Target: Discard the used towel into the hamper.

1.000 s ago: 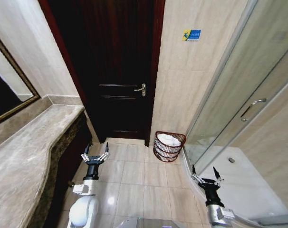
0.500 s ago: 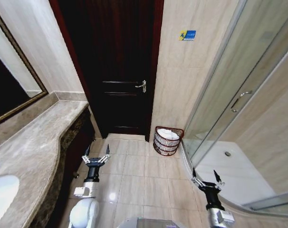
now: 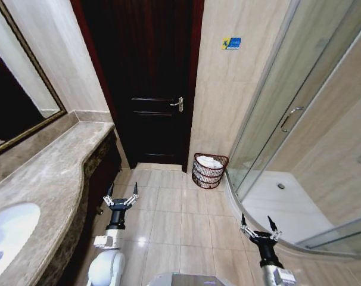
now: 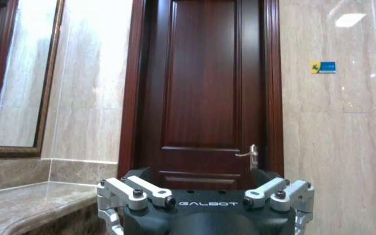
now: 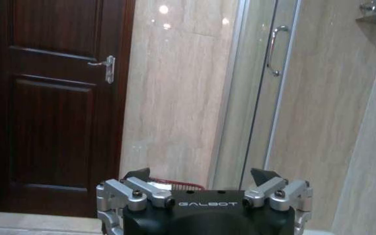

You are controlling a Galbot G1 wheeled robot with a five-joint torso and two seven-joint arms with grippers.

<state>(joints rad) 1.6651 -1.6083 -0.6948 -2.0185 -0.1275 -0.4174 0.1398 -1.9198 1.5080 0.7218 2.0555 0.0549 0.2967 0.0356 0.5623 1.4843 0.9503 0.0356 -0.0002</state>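
Observation:
The hamper (image 3: 208,173), a small round dark reddish-brown wire basket, stands on the floor tiles in the corner between the door and the shower glass. A white towel (image 3: 209,161) lies bunched inside it. My left gripper (image 3: 121,193) hangs open and empty over the floor beside the counter, well short of the hamper. My right gripper (image 3: 256,224) is open and empty too, low down near the shower's curved edge. In the right wrist view the hamper's rim (image 5: 178,185) and a bit of white towel (image 5: 160,185) peek out between that gripper's (image 5: 201,174) fingers.
A marble counter (image 3: 49,167) with a white sink (image 3: 8,229) runs along the left under a framed mirror (image 3: 16,89). A dark wooden door (image 3: 148,83) is shut straight ahead. The glass shower enclosure (image 3: 282,131) fills the right. Beige floor tiles (image 3: 174,220) lie between.
The whole picture has shifted as the camera moved: the hamper sits smaller and farther off, and the sink has come into view. Both grippers stay open and empty.

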